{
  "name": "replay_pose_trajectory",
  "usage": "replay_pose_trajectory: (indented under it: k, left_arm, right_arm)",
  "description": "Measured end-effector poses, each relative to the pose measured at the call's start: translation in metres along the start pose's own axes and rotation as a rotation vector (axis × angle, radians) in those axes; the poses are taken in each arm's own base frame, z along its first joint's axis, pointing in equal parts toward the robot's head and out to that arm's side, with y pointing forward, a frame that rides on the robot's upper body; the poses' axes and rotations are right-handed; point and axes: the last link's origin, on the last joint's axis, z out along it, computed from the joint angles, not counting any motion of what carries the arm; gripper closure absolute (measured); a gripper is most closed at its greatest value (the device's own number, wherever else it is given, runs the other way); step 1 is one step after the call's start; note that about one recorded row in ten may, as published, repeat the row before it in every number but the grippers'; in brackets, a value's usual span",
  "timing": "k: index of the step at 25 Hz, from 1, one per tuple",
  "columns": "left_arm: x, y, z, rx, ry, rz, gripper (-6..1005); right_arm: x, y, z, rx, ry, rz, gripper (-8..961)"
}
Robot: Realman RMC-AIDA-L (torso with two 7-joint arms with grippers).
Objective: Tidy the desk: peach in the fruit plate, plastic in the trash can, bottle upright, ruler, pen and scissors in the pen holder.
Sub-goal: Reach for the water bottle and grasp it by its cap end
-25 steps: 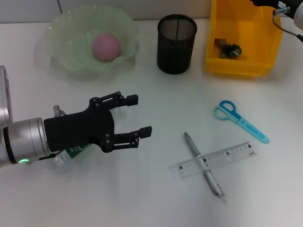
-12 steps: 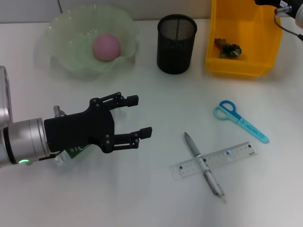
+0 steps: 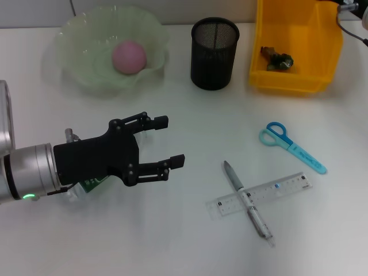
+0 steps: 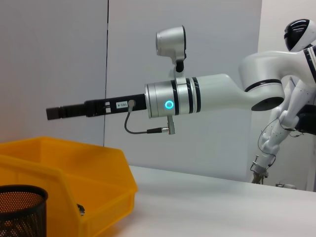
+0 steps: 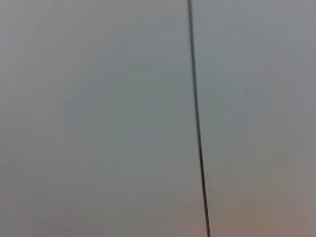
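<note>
Two arms on the rig, both over the desk. L gripper (image 3: 162, 141) sits low at the desk's left side, jaws spread wide, nothing between the fingers. Under/behind its black body lies the bottle (image 3: 86, 185), mostly hidden; only a green label patch and a clear bit show, so can't tell if it's upright or lying. R gripper (image 4: 55, 112) is held high, level above the yellow trash bin (image 3: 299, 80); seen side-on from the left wrist view, it reads as a thin dark bar, so open/closed can't be told. Nothing visible in it.

Peach (image 3: 129, 56): in the pale green fruit plate (image 3: 75, 69), far left of desk. Pen holder (image 3: 214, 53), black mesh, stands between plate and bin. Plastic scrap (image 3: 276, 58): dark crumpled piece on the bin floor.

Still on the desk, right of the L gripper:
- pen (image 3: 232, 173), lying diagonal;
- ruler (image 3: 287, 185), clear, crossing under the pen, touching it;
- scissors (image 3: 292, 147), blue handles toward the bin, near the ruler but apart from it.
</note>
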Motion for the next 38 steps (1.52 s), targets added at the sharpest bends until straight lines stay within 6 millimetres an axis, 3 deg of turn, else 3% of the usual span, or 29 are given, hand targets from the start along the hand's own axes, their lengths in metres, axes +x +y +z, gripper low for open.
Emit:
replay_pose_trajectory:
  k: [3,8,14,26,38]
  left_arm:
    - [0.0,0.0,0.0,0.0,0.0,0.0,169]
    - [0.0,0.0,-0.001,0.0,0.003,0.001,169]
    - [0.001,0.0,-0.001,-0.001,0.007,0.002,169]
    - [0.002,-0.002,-0.001,-0.002,0.005,-0.001,169]
    - [0.003,-0.003,-0.003,0.002,0.002,0.0,169]
  right_arm:
    - [-0.004,-0.002,-0.007,-0.024,-0.063,0.075,172]
    - [-0.016,-0.004,-0.038,-0.159,-0.251,0.186,172]
    - [-0.017,0.012,-0.076,-0.388,-0.356,0.171,172]
    - [-0.005,0.032,-0.107,-0.696,-0.24,0.107,172]
    - [0.007,0.042,-0.119,-0.863,-0.068,0.04,173]
